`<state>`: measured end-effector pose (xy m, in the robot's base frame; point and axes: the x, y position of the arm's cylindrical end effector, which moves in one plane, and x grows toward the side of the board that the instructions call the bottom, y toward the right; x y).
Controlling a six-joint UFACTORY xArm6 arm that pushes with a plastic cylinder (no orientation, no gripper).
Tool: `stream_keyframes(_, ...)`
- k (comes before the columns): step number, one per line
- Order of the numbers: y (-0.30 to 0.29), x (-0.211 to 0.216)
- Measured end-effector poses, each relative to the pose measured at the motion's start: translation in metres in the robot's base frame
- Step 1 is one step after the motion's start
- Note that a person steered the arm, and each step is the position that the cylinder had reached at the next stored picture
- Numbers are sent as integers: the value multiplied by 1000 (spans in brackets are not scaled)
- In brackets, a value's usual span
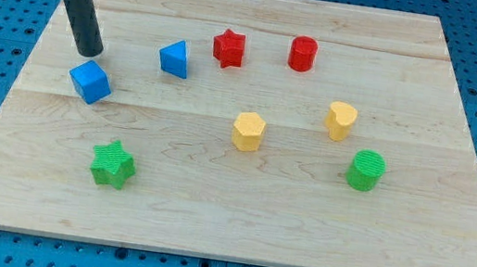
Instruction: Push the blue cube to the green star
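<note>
The blue cube point(89, 82) sits on the wooden board at the view's left. The green star point(112, 164) lies below it and slightly to the right, well apart from it. My tip point(92, 52) is at the end of the dark rod that comes down from the view's top left. It stands just above the blue cube's top edge, touching or almost touching it.
A blue triangular block point(174, 58) lies right of my tip. A red star point(228, 47) and a red cylinder point(303, 54) lie near the top. A yellow hexagon point(248, 131), a yellow heart point(340, 120) and a green cylinder point(366, 170) lie to the right. The board point(447, 247) rests on a blue pegboard.
</note>
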<state>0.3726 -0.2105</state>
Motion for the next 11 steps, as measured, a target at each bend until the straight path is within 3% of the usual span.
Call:
stream_keyframes(3, 10, 94)
stream_keyframes(9, 35, 98)
stream_keyframes(11, 86, 97)
